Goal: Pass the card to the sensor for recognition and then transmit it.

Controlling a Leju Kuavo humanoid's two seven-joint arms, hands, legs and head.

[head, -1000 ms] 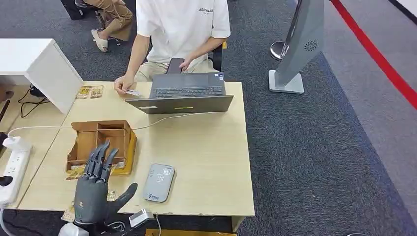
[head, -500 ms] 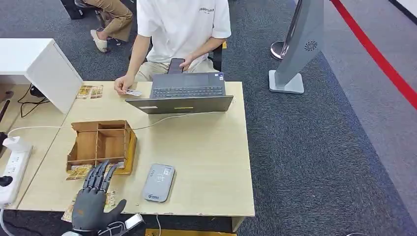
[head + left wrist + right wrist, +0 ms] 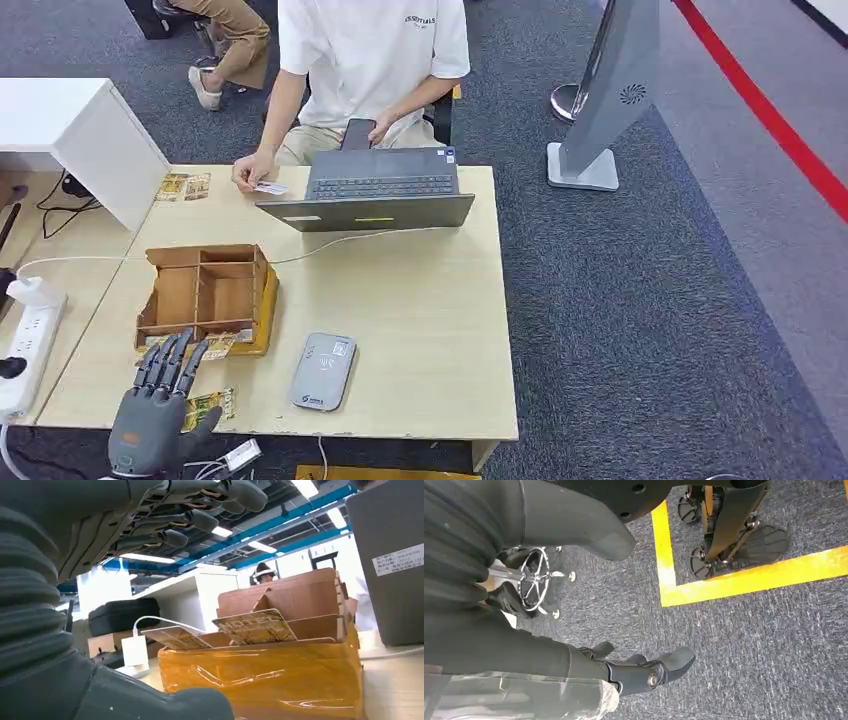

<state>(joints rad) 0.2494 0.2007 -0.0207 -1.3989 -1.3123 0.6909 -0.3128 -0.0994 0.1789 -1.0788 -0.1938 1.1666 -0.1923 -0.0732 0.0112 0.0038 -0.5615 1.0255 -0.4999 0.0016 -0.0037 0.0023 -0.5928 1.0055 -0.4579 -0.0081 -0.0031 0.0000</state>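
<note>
From the head view, the robot's left hand hovers empty, fingers spread, at the table's near edge, a card lying just beside it and the grey sensor a little further right. The left wrist view shows more cards in the taped wooden box; a clean pick likely means settling low over one card alone. In the right wrist view the right hand hangs over carpet, open and holding nothing.

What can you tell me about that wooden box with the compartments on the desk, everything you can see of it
The wooden box is an open-topped tray of thin brown board, split by dividers into several compartments. Its base is wrapped in glossy yellow-orange tape, creased in the left wrist view. It sits flat near the left side of the desk, left of the grey card reader. Patterned cards lean out over its near edge. The left hand hovers just short of it, not touching.
</note>
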